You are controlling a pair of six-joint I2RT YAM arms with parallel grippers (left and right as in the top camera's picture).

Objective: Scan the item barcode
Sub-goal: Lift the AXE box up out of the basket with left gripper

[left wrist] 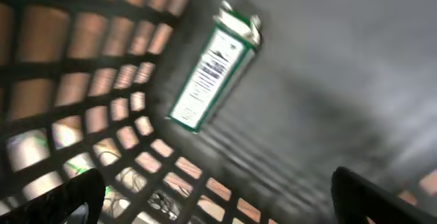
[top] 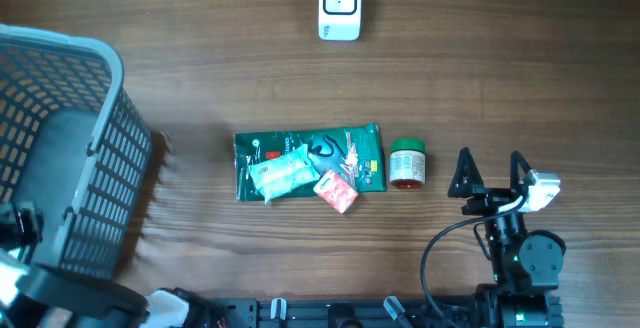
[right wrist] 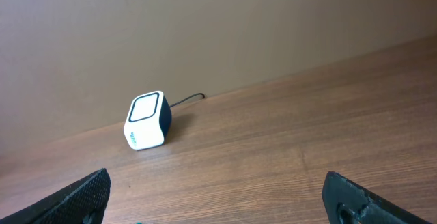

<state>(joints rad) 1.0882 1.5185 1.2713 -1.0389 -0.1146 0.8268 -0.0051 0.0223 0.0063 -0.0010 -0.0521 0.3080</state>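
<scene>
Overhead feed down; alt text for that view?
A green packet topped with smaller packets lies central beside a green-lidded jar. The white scanner sits at the far side, a grey basket left, the open right gripper near the jar.

The surface (top: 200, 78) is brown wood grain, and the scanner (top: 339, 6) is white with dark sides. The basket (top: 100, 168) is grey mesh; the box (left wrist: 213, 70) is green and white with black barcode stripes. The pack (top: 350, 148) is dark green, the jar (top: 407, 163) white and red under a green lid, and the sachet (top: 337, 191) red.
</scene>
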